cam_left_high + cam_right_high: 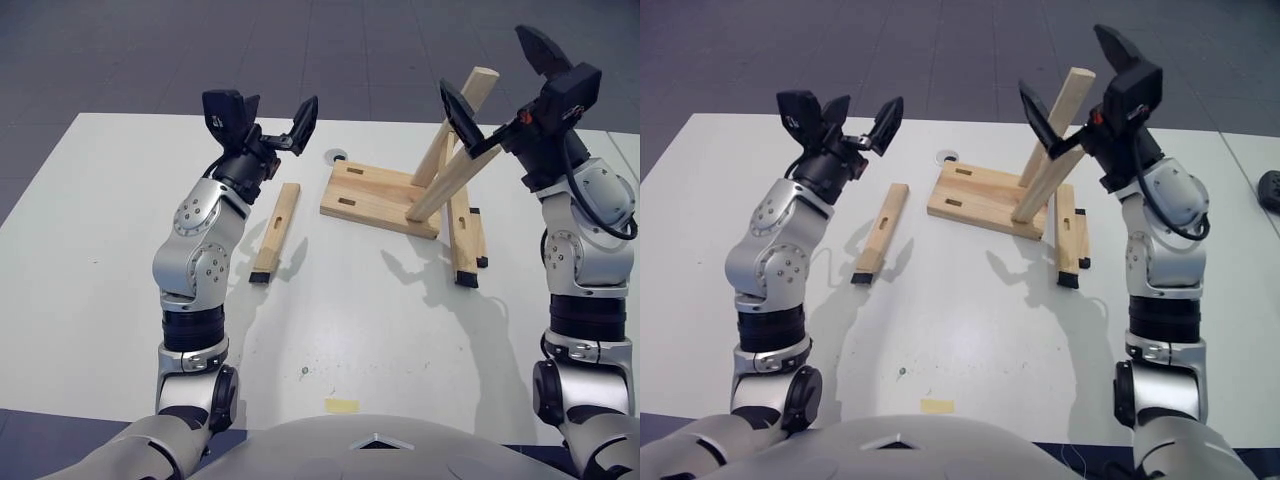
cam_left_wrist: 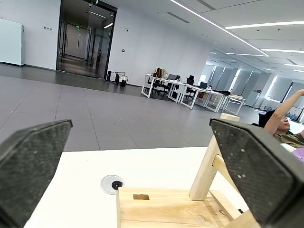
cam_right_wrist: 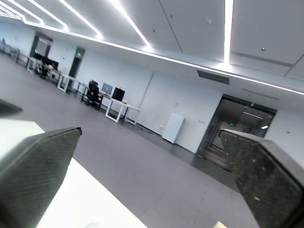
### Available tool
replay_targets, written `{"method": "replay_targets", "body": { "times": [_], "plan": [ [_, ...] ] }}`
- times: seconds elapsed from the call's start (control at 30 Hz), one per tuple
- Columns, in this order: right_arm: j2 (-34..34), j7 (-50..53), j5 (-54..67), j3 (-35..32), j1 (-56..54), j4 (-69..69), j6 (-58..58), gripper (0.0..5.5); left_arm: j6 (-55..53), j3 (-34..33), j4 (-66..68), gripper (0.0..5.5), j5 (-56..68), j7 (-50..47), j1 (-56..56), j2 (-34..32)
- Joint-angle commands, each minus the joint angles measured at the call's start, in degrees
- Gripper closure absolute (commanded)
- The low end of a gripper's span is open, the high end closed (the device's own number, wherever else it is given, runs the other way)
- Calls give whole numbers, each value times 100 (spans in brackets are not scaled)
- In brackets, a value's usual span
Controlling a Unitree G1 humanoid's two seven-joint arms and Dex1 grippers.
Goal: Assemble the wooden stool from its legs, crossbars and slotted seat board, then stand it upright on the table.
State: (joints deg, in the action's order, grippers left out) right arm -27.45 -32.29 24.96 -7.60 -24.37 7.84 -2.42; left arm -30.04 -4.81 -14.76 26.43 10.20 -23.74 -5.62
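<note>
The slotted seat board [image 1: 372, 193] lies flat at the table's far middle. Two legs [image 1: 452, 150] stand in it, leaning toward the right. A loose leg [image 1: 276, 229] with a black foot lies left of the board. More wooden pieces [image 1: 463, 243] lie on its right side. My left gripper [image 1: 279, 115] hangs open and empty above the loose leg's far end. The left wrist view looks between its fingers [image 2: 29, 164] at the seat board [image 2: 164, 209] and a standing leg [image 2: 208, 167]. My right gripper [image 1: 497, 78] is raised beside the leaning legs, open and empty, with its pads [image 3: 34, 172] wide apart.
A round cable grommet [image 1: 336, 156] sits in the white table [image 1: 120, 250] behind the board. A yellow tape strip [image 1: 341, 405] marks the front edge. A dark object [image 1: 1270, 186] lies past the table's right edge. The near half of the table is bare.
</note>
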Motion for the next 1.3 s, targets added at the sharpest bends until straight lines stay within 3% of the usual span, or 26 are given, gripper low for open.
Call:
{"method": "replay_targets", "body": {
  "times": [0.03, 0.17, 0.27, 0.53, 0.87, 1.0, 1.13, 1.3],
  "plan": [
    [-1, -401, 1919, 241, 382, 1122, -1807, 12, 19, 84, 61, 10, -98, 36, 51, -19],
    [-318, -300, 1802, 480, 954, 939, -2748, 12, 52, 113, 102, 10, -137, 49, 51, -21],
    [-207, 174, 1571, 276, 1043, 348, -3034, 12, 68, 123, 114, 10, -161, 47, 65, -11],
    [43, 1023, -199, 212, 587, -517, -1504, 12, 120, 143, 171, 10, -256, 48, 77, 23],
    [62, 231, -426, 945, 737, -581, -2157, 12, 163, 191, 250, 10, -355, 74, 130, 16],
    [361, 558, -398, 549, 78, -1730, -2272, 12, 173, 265, 268, 10, -392, 90, 125, 30],
    [252, 868, -880, 323, -586, -2896, -1508, 12, 159, 217, 225, 10, -388, 68, 144, -12],
    [335, 715, -944, 262, -426, -2899, -1321, 12, 159, 238, 261, 10, -401, 104, 146, -4]
  ]
}}
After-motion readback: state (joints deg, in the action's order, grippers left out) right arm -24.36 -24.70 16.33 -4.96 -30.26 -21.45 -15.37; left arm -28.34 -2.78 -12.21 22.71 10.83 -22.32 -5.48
